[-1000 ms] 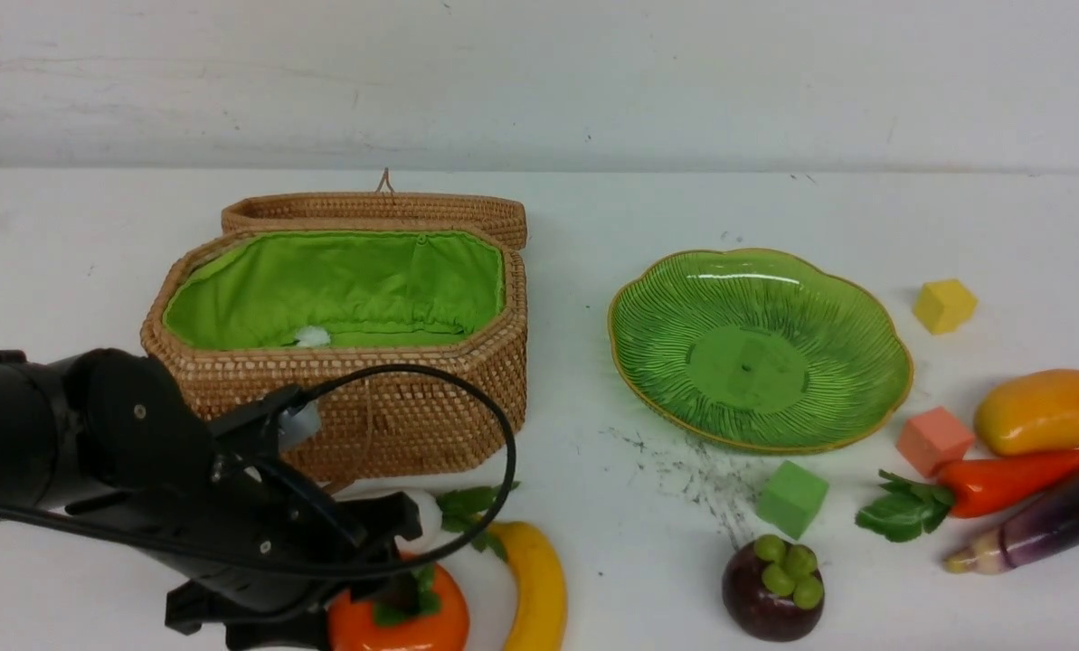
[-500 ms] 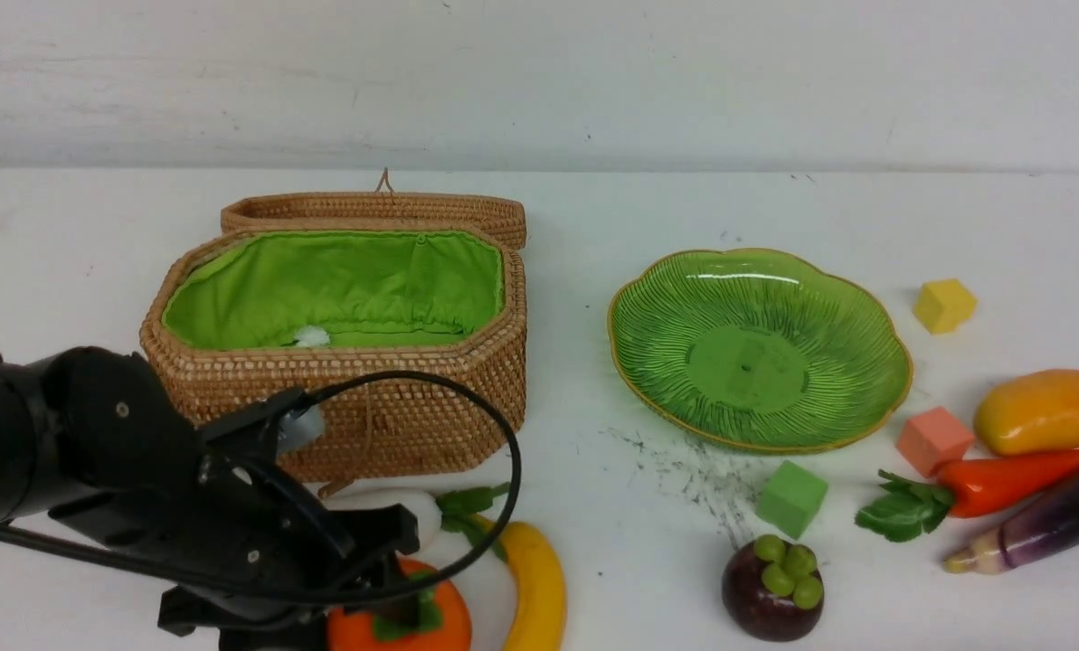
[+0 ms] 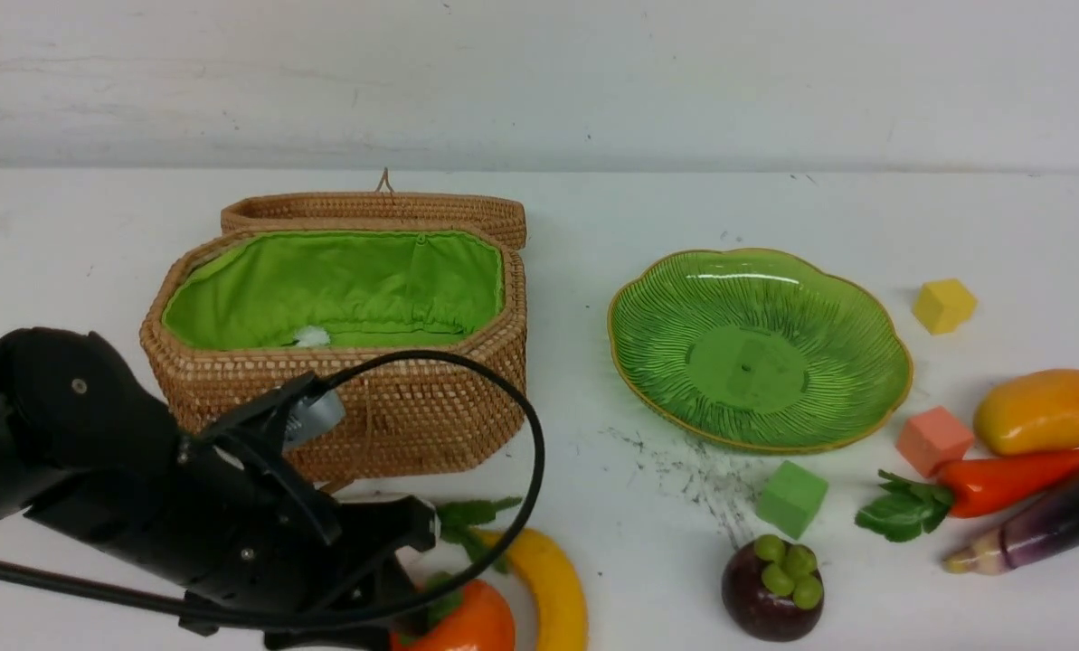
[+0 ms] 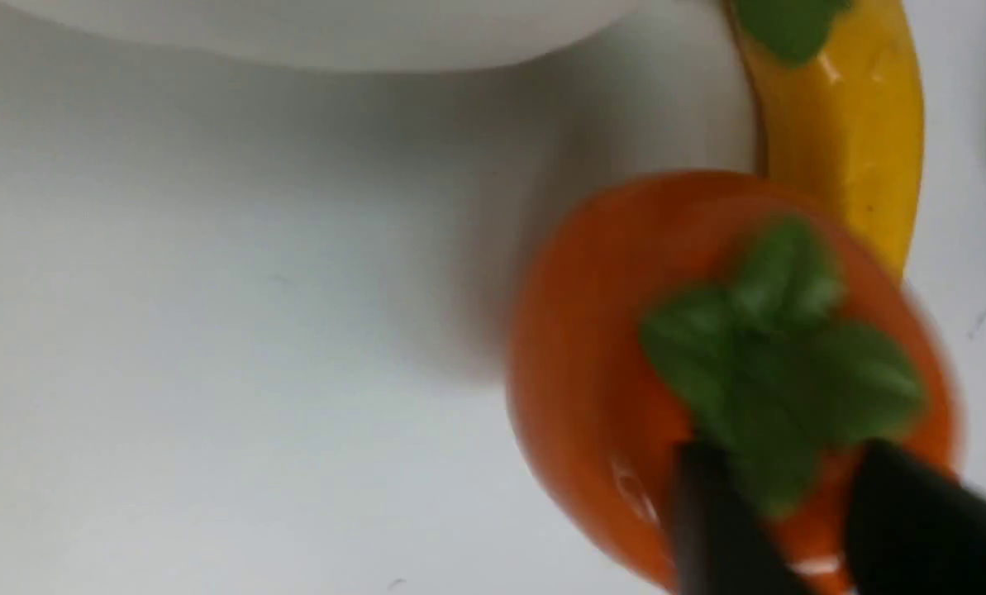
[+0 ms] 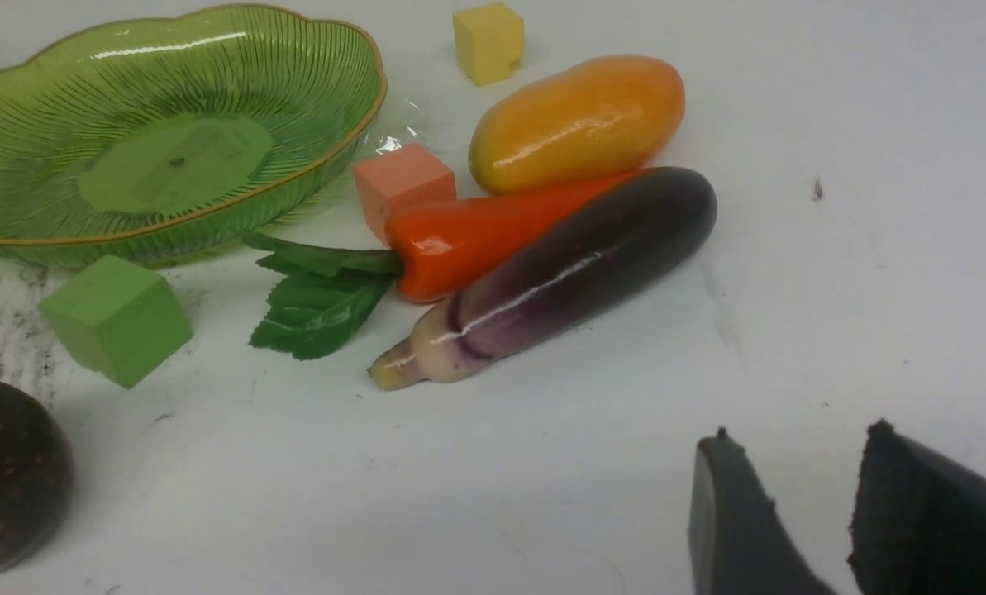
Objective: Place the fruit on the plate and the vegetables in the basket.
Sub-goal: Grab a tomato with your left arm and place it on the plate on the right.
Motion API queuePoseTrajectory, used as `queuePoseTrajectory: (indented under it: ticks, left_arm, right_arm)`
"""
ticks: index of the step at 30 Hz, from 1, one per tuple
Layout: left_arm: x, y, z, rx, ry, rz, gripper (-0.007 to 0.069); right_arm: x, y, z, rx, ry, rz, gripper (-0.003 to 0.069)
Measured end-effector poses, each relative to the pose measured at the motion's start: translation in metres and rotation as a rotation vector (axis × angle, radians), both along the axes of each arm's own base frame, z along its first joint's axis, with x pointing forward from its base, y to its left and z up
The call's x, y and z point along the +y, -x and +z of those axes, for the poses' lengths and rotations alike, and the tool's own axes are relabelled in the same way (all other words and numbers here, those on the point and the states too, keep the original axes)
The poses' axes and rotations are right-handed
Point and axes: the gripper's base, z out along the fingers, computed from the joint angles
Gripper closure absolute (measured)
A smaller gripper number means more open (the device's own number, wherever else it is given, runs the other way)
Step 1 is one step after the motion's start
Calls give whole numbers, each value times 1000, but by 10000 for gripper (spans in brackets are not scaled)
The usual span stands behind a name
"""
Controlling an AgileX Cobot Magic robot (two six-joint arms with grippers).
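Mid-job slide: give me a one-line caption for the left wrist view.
Left pincer straddles the green leaf cap of the orange fruit, beside the yellow curved piece.

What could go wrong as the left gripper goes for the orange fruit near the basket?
The left gripper has a finger on either side of the leaf cap only, so the glossy orange fruit may slip or swing when lifted. The fruit is close to the yellow curved piece, so a lift could drag or roll that piece.
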Motion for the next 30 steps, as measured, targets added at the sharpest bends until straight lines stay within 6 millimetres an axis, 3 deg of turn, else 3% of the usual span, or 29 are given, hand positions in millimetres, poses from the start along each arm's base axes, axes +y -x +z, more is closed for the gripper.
queuePoseTrajectory:
  ticks: [3,20,25,30]
  left_arm:
    - [-1,1,1,2,15,-19,635]
    - [-2,1,1,-1,22,-19,615]
    - [-2,1,1,4,22,-23,429]
    - [-2,1,1,-18,13,-59,127]
  right_arm:
    - [0,0,0,0,0,0,416]
    - [0,0,0,0,0,0,416]
    - [0,0,0,0,0,0,416]
    - [0,0,0,0,0,0,416]
